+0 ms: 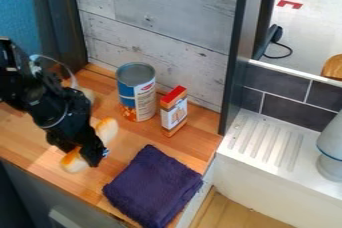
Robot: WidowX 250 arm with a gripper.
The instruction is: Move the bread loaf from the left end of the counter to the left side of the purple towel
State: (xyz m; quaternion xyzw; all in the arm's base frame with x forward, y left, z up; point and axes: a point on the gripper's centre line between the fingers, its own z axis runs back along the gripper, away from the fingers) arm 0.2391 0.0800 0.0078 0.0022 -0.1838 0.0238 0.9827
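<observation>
The black gripper (93,156) hangs from the upper left over the left part of the wooden counter, to the left of the folded dark purple cloth (153,186). Right by it is a bread-like piece (73,162), orange-brown and cream, partly covered by the gripper. A similar rounded bread-like part (107,130) shows on the other side of the arm; whether both belong to one piece I cannot tell. Farther back stands a can (137,92) with a blue, white and orange label. Beside it, a small orange and white box (174,111) with a red top stands upright.
Behind the wooden counter (207,144) rises a grey plank wall (160,27). A dark upright post borders it on the right. Beyond lie a white ridged drainboard (264,142) and a white and blue object (330,152). Another pale rounded thing sits partly behind the arm.
</observation>
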